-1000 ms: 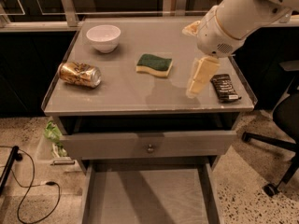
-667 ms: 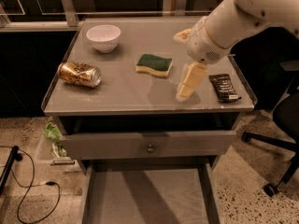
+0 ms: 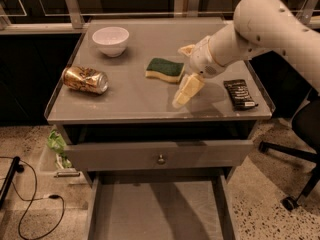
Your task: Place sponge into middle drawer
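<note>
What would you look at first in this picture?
The big white robot arm reaches in from the right, with its claw open right beside the green-topped sponge in the middle of the table. After that, you'd see the shiny dented can lying on its side at the left, and the wide drawer pulled out at the bottom.

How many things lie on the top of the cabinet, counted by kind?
Bowl: 1
Can: 1
Sponge: 1
Snack packet: 1
Total: 4
The gripper is open beside the sponge's right end, holding nothing.
</note>
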